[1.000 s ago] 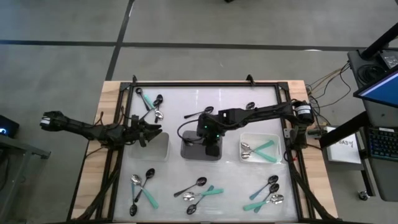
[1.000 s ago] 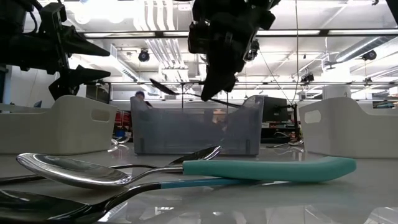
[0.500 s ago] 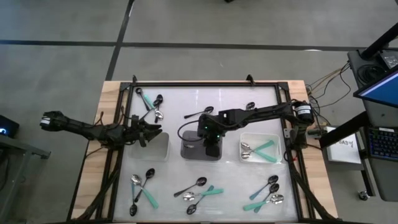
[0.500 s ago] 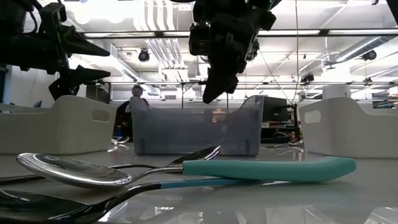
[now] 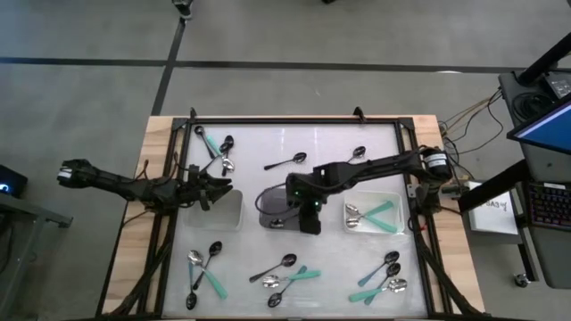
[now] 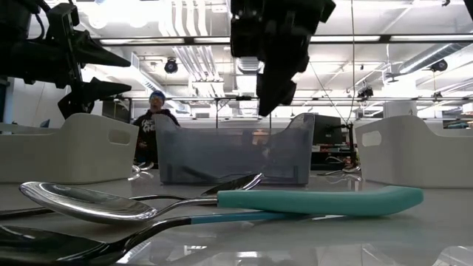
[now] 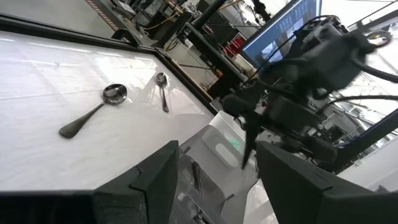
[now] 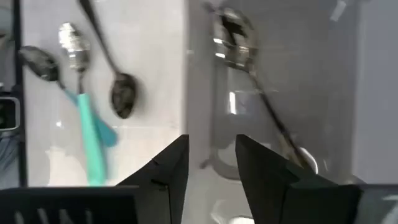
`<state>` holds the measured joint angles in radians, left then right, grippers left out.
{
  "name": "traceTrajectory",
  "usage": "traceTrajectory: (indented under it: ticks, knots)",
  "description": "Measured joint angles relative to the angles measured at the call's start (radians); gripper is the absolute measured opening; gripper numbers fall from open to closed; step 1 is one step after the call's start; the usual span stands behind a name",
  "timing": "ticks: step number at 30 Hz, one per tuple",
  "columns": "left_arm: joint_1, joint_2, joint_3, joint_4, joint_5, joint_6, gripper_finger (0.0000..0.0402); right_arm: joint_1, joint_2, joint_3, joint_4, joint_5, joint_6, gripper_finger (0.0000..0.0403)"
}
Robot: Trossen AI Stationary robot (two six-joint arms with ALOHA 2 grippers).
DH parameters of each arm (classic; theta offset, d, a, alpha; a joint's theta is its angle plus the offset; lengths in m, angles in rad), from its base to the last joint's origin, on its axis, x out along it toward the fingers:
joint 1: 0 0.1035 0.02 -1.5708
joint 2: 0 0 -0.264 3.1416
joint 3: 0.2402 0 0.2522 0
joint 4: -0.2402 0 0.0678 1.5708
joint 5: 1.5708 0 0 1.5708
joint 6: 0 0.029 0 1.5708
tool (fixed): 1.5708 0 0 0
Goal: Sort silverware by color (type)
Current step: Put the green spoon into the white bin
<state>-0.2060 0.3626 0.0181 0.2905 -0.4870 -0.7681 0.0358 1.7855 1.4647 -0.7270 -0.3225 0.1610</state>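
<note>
The right gripper [image 5: 312, 217] hangs over the grey tray [image 5: 268, 203] mid-bench, fingers parted and empty; a black spoon [image 8: 273, 118] lies inside. The left gripper [image 5: 214, 188], fingers apart and empty, waits above the white tray [image 5: 234, 214].

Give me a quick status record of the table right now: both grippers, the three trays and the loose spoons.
right gripper: open, empty, over the near edge of the grey translucent middle tray
left gripper: open, empty, waiting above the white left tray
grey translucent middle tray contents: dark spoons
white right tray: silver and mint-green spoons
loose spoons: a group at the far-left corner, two black ones far of the middle, three groups along the near edge
background: a person beyond the table
</note>
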Motion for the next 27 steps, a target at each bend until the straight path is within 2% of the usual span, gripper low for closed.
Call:
traceTrajectory:
  ticks: [10, 21, 27]
  knots:
    - [0.0, 0.0, 0.0, 0.0, 0.0, 0.0, 0.0198, 0.117, -0.003, 0.016, 0.005, 0.007, 0.024, 0.0098]
    - [0.0, 0.0, 0.0, 0.0, 0.0, 0.0, 0.0198, 0.169, -0.003, 0.016, 0.04, 0.008, 0.102, 0.0097]
    - [0.0, 0.0, 0.0, 0.0, 0.0, 0.0, 0.0198, 0.222, 0.016, 0.004, 0.13, 0.009, 0.161, 0.0096]
